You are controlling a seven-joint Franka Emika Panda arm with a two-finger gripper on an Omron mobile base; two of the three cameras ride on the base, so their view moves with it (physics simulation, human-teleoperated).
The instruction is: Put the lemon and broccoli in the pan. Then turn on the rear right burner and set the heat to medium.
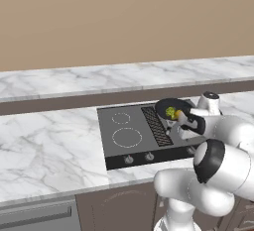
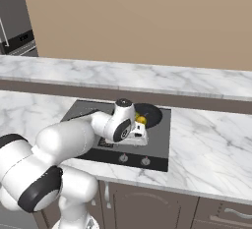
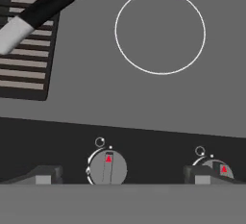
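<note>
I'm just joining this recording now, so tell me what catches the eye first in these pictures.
The big white arm bends over the dark cooktop set in the marble counter. At the rear right sits the black pan with the lemon and broccoli inside. In the hand view, the open jaws hover at the front knobs.

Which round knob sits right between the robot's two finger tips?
The left knob in the hand view, in full sight with its red mark, in the gap of the open gripper. The other knob hides partly behind the right finger tip.
</note>
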